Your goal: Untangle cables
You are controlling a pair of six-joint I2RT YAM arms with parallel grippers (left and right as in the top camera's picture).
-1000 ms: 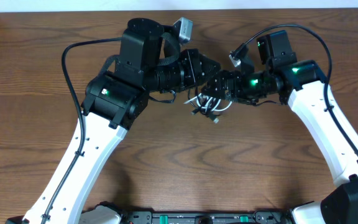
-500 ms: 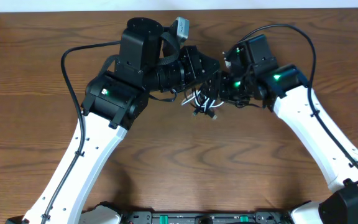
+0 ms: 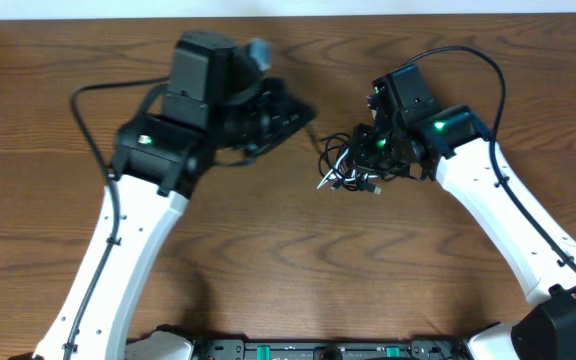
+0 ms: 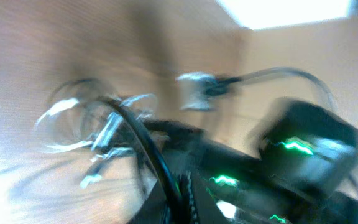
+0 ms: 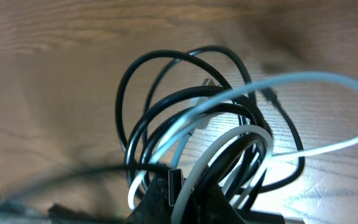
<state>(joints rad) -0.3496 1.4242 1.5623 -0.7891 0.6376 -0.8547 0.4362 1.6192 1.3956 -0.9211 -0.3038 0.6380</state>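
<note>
- Cables [image 3: 345, 170]: 1 loose knot held up off the table [image 3: 288, 260], right of centre, directly under the right gripper [image 3: 368, 163]. At least 1 plug end [image 3: 325, 183] pokes out on its lower-left side.
- Right jaws are pressed together, pinching strands at the edge of the knot. The right wrist view shows black loops and a white cord [image 5: 316, 76] fanning out from the fingers. I can't tell how many strands are in the pinch.
- Left gripper [image 3: 303, 108]: apart from the knot, up and to its left, jaws pressed together. The left wrist view is badly smeared. A black strand seems to run toward the fingers, but I can't tell if it's actually pinched.
- Judgement: the knot isn't separated yet, all 3 cords are in 1 clump.
- Risks from here:
  - If the right pinch spans 2+ strands, pulling cinches the knot instead of opening it.
  - If the left has nothing, the right just carries the whole clump through the air with no counter-hold.
  - If the left does hold a strand, a fast pull apart could snap it out of the jaws or yank a plug through a loop and jam it.
  - The pinch sits at the knot's edge, so thin cord may slip out under tension.
</note>
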